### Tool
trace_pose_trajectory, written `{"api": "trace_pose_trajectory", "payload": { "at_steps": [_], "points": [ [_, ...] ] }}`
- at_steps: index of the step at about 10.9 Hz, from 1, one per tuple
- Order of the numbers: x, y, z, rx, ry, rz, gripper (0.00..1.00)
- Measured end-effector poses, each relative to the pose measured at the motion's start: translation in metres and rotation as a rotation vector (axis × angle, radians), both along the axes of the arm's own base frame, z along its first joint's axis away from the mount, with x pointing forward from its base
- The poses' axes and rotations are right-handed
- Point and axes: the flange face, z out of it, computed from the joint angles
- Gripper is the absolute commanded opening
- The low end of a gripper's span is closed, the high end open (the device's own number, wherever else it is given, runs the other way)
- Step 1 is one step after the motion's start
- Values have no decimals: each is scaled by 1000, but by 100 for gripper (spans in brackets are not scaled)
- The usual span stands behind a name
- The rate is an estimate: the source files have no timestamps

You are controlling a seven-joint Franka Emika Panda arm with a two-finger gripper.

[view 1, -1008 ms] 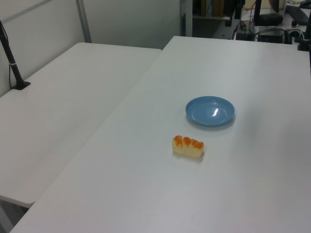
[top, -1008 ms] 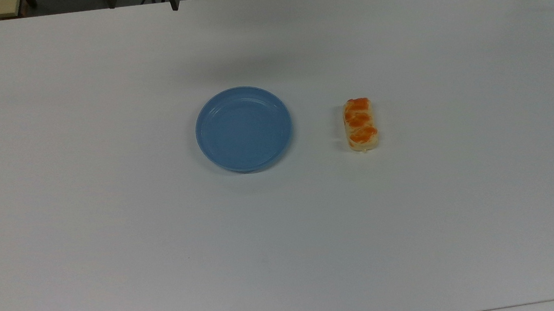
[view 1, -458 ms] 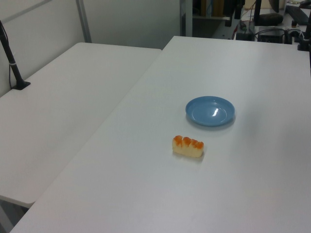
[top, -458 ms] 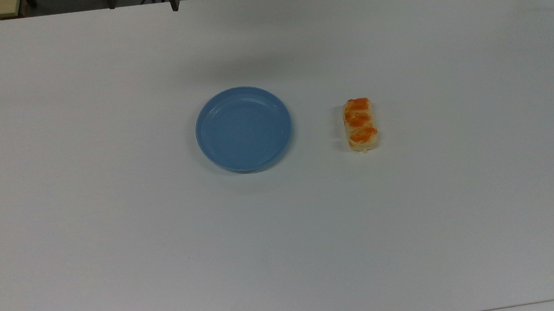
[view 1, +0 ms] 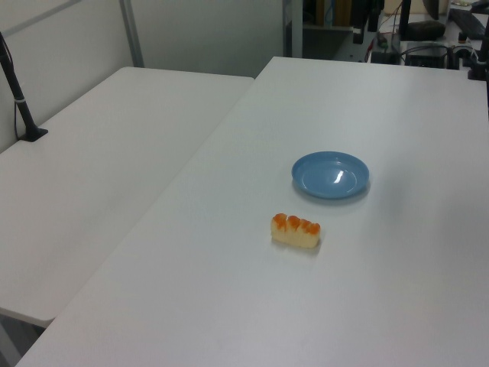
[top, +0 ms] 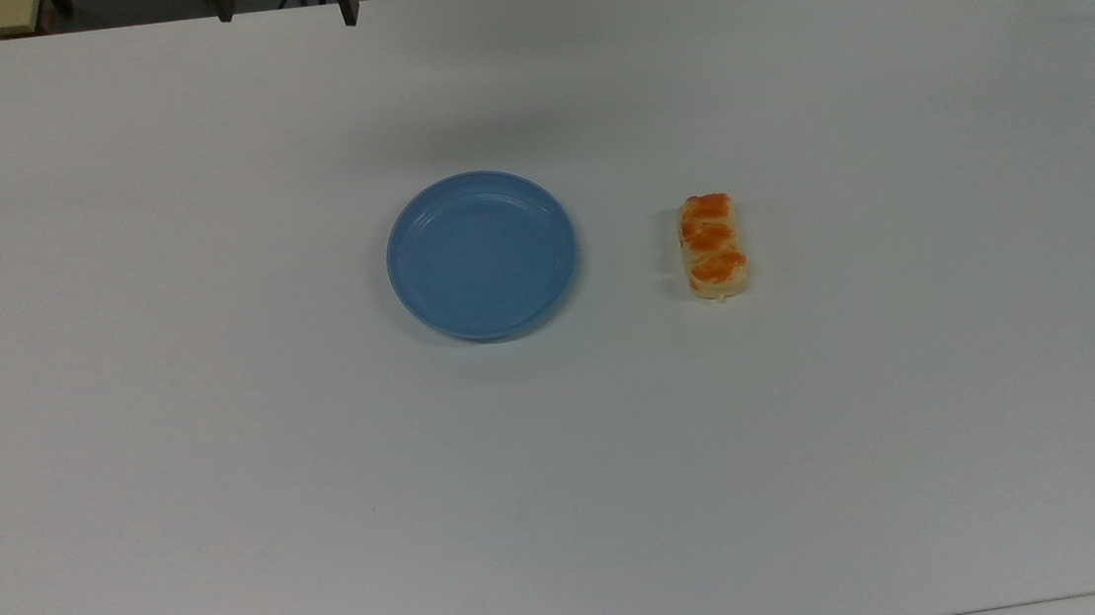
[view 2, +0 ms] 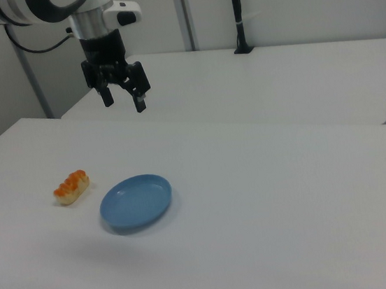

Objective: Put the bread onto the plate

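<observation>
The bread (top: pixel 713 247) lies beside the plate (top: pixel 417 289) (not touching), the gripper (view 2: pixel 123 99) spread wide above.

arm: enters from the right view's upper left, white links, wrist pointing down | gripper (view 2: pixel 123 99): black, fingers (view 2: pixel 140 103) spread apart, nothing between them | position: high above the table (view 2: pixel 270 198), well clear of its surface

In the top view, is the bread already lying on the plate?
No, the bread lies on the white table, apart from the blue plate, at the top view's right of it.
</observation>
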Motion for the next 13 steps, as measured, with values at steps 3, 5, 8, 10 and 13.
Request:
{"api": "trace_pose_trajectory", "payload": {
  "at_steps": [3,5,8,10,13],
  "points": [
    [0,1,0,-2,1,2,100],
    [0,1,0,-2,1,3,100],
    [0,3,0,-2,1,7,100],
    [-1,8,2,-2,-2,15,100],
    [-13,20,12,-5,-13,33,100]
  ]
}}
